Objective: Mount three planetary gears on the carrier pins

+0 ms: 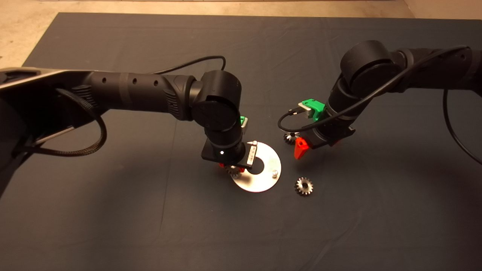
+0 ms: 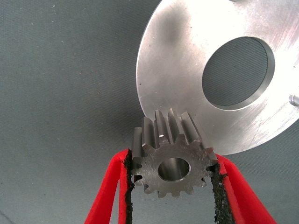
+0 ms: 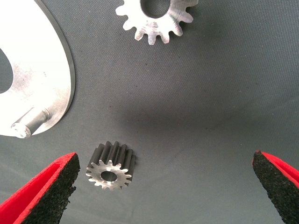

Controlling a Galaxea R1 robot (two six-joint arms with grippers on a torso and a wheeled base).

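Observation:
The round silver disc (image 1: 263, 180) lies mid-mat with two carrier pins (image 1: 255, 142) (image 1: 275, 173) showing. My left gripper (image 2: 170, 163) is shut on one planetary gear (image 2: 170, 161), held just above the disc's (image 2: 187, 70) near-left edge (image 1: 234, 171); any pin beneath it is hidden. My right gripper (image 3: 166, 172) stands open over the mat right of the disc, low over a second gear (image 3: 112, 170) (image 1: 290, 137) that lies close to one finger (image 3: 51, 186). A third gear (image 1: 303, 186) (image 3: 156, 18) lies loose by the disc's right edge.
The dark mat (image 1: 150, 226) spreads wide around the parts, with bare floor (image 1: 22, 34) past its far-left corner. A black cable (image 1: 455, 131) loops off the right arm.

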